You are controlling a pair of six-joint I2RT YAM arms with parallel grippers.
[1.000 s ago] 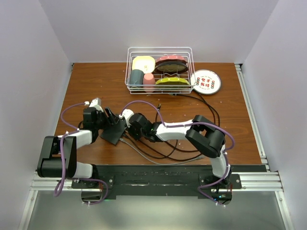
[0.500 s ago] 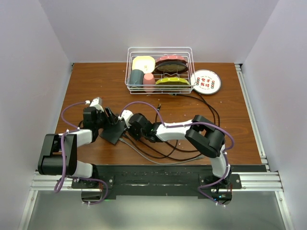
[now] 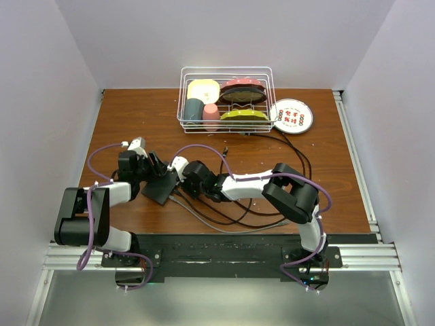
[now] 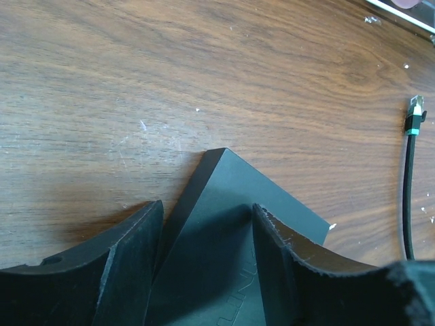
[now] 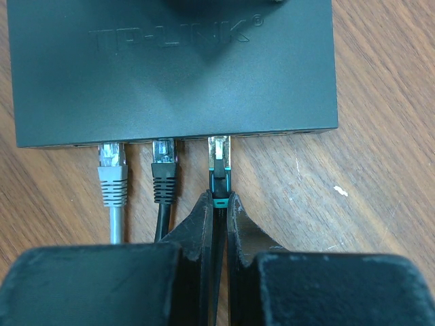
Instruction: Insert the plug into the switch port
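The switch (image 5: pixel 177 75), a flat black box with raised lettering, lies on the wooden table; in the top view the switch (image 3: pixel 162 189) sits between both arms. My right gripper (image 5: pixel 217 197) is shut on the plug (image 5: pixel 219 166), a black and teal connector. The plug's clear tip is right at the switch's socket edge, beside a seated grey plug (image 5: pixel 112 170) and a seated black plug (image 5: pixel 164 170). My left gripper (image 4: pixel 207 207) stands open astride a corner of the switch (image 4: pixel 231 224). One finger is beside its edge and the other is over its top.
A loose black cable ends in another teal-collared plug (image 4: pixel 414 112) to the right of the left gripper. Dark and grey cables (image 3: pixel 224 210) loop over the table near the front. A wire dish rack (image 3: pixel 226 98) and a patterned plate (image 3: pixel 291 115) stand at the back.
My left gripper's jaws have narrowed a little around the switch corner and the left arm has shifted slightly. The right arm and the plug have not visibly moved.
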